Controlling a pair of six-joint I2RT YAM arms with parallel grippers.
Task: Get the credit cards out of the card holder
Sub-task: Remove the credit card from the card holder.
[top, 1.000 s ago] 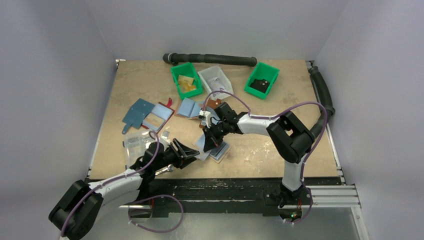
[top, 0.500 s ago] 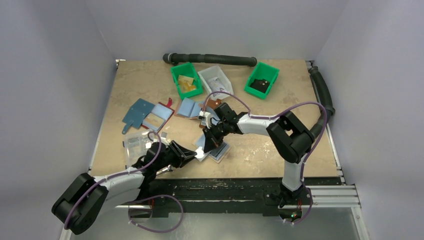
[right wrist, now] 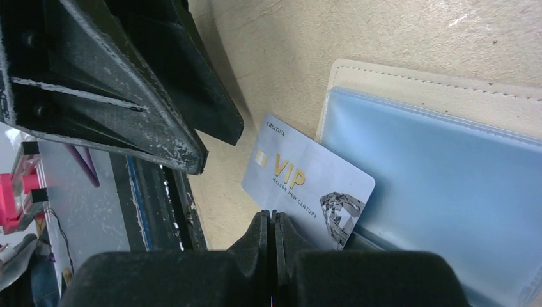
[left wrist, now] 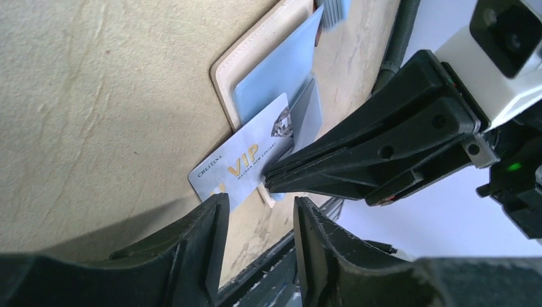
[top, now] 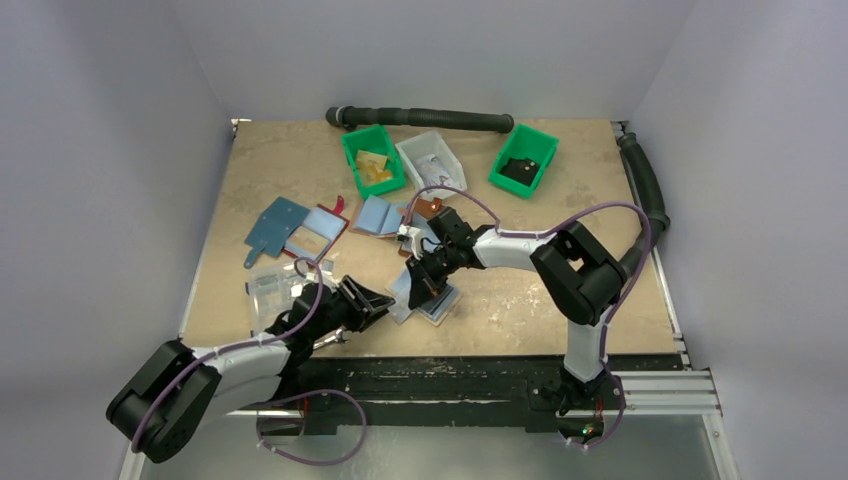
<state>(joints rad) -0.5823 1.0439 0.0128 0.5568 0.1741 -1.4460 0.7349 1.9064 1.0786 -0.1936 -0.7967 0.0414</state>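
The card holder (right wrist: 409,82), a flat case with a cream stitched rim and a light blue pocket, lies near the table's front edge (top: 440,305). A pale blue credit card (left wrist: 238,167) with gold "VIP" lettering is fully out of it (right wrist: 307,179), held just above it. My right gripper (right wrist: 271,220) is shut, its black tips closed on the card's edge (left wrist: 271,179). Just short of the card's free corner, my left gripper (left wrist: 259,206) is open, and nothing sits between its fingers (right wrist: 160,121). A greyish layer shows under the card; what it is I cannot tell.
Two green bins (top: 372,160) (top: 524,158) and a whitish bin (top: 430,155) stand at the back, a black hose (top: 420,118) behind them. Blue-lined wallets (top: 295,228) (top: 378,215) lie mid-left. A clear plastic box (top: 272,290) sits beside my left arm.
My left gripper has edged slightly nearer the card and its jaws stand a little narrower than a second ago. The right gripper has stayed shut on the card and shifted a touch left.
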